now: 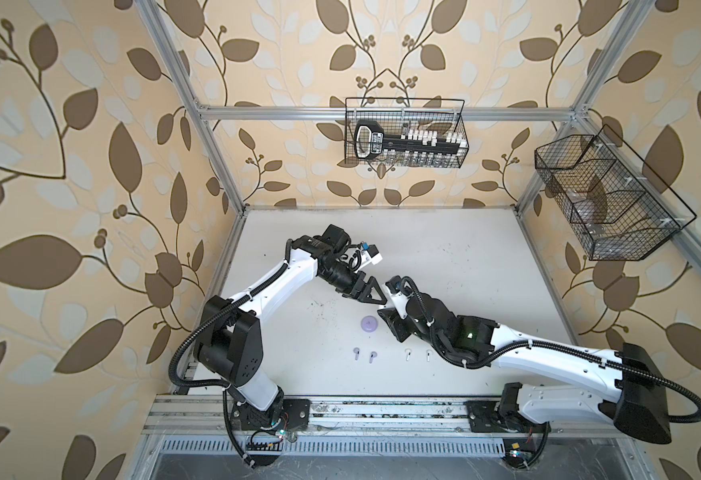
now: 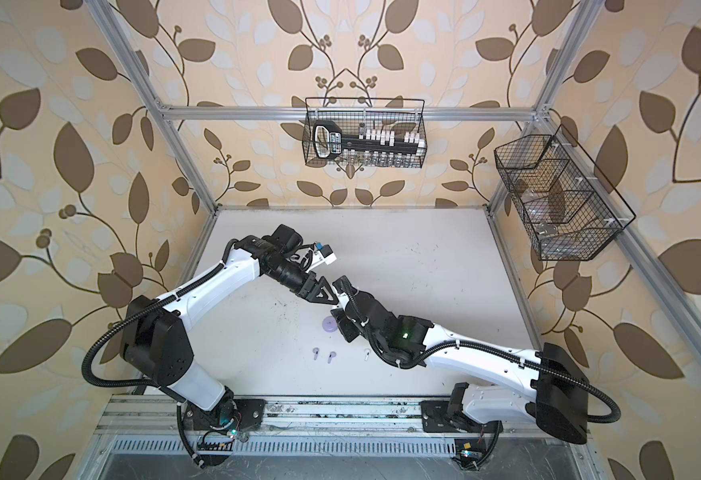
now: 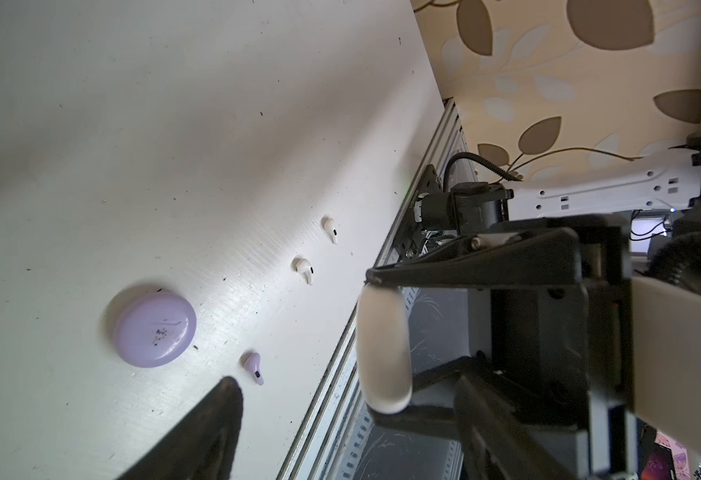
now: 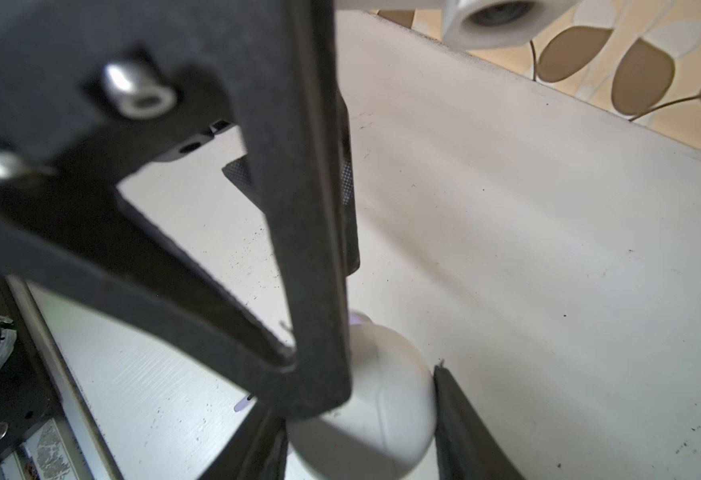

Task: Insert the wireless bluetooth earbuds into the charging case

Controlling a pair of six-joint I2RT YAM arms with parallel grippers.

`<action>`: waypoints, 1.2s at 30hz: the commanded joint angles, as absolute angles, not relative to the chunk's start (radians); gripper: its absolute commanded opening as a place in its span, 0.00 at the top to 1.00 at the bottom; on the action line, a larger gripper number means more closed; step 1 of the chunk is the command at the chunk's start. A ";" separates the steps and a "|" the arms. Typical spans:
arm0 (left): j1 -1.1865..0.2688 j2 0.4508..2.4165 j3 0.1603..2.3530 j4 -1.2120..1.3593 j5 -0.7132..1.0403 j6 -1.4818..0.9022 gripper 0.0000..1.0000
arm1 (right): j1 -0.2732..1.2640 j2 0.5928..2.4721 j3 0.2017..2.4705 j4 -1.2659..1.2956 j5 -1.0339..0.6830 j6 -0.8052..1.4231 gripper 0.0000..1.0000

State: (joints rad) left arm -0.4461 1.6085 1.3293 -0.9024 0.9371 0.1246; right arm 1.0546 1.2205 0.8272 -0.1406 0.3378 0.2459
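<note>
Four earbuds [image 1: 372, 356] lay in a row on the desk [image 1: 465, 257], uncased. Right claw [image 4: 353, 392] pinched the white charging case [image 3: 382, 365] edgewise above; left claw [image 1: 376, 297], parted and empty, at its rim. A hard pry might twist it loose, scattering them.

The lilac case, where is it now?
In a top view the lilac case lies on the table, behind the lilac earbuds, beside the right gripper.
</note>
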 commanded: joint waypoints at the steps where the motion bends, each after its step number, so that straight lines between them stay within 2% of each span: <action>1: -0.454 1.607 1.320 -0.916 1.011 0.125 0.21 | 1.062 1.229 0.858 -0.103 0.353 0.245 0.69; 9: -0.459 1.590 1.302 -0.927 1.072 0.153 0.25 | 1.057 1.245 0.857 -0.077 0.342 0.240 0.70; 29: -0.486 1.621 1.314 -0.948 1.052 0.170 0.53 | 1.037 1.270 0.882 -0.072 0.310 0.214 0.71; 36: -0.493 1.631 1.318 -0.956 1.050 0.179 0.57 | 1.025 1.267 0.884 -0.065 0.301 0.210 0.71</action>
State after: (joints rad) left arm -0.4725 1.6279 1.3022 -0.9127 1.0325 0.1482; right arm 1.0393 1.2610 0.8398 -0.1081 0.2916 0.2188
